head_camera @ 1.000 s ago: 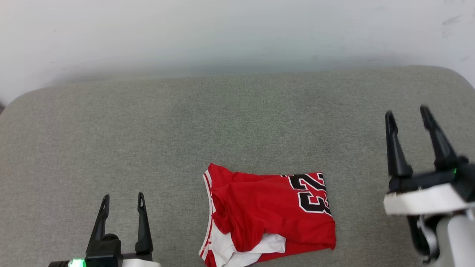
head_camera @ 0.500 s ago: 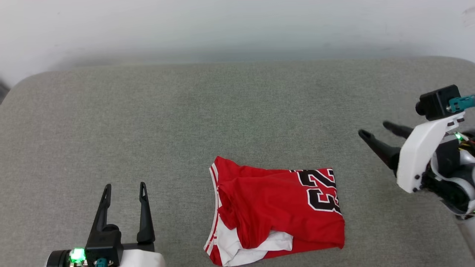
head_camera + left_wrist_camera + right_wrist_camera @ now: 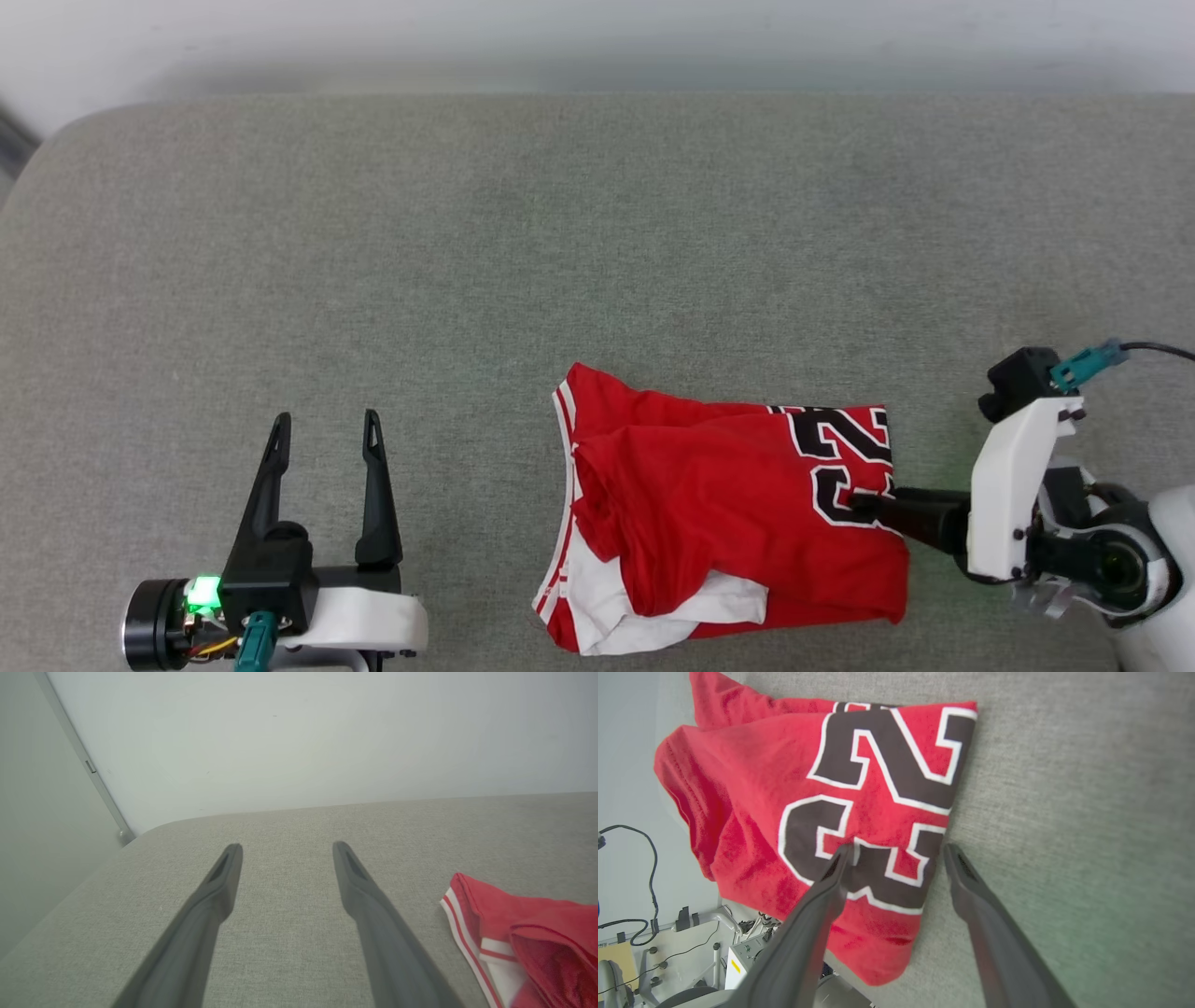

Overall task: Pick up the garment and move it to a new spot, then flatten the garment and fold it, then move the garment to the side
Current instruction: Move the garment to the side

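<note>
The garment (image 3: pixel 709 504) lies bunched and partly folded over near the front edge of the grey cushion. It is red, with striped trim along its left side, a white sleeve poking out below and a black "23" at its right end. My right gripper (image 3: pixel 861 504) points left at that end, turned on its side and open. In the right wrist view the gripper (image 3: pixel 897 848) straddles the garment's (image 3: pixel 752 788) edge, one finger over the print and the other over bare cushion. My left gripper (image 3: pixel 326 420) stands open and empty to the garment's left. Between its own gripper's (image 3: pixel 287 847) fingers the left wrist view has only cushion, with the garment (image 3: pixel 514 924) off to the right.
The grey cushion (image 3: pixel 560 233) spreads wide behind and to both sides of the garment, ending at a white wall (image 3: pixel 597 37). Beyond the cushion's near edge stand cables and equipment (image 3: pixel 649 933).
My right gripper has turned from upright at the far right to lying sideways, and has come down and left to the garment's "23" end. The head camera has tilted down. The left gripper has stayed put.
</note>
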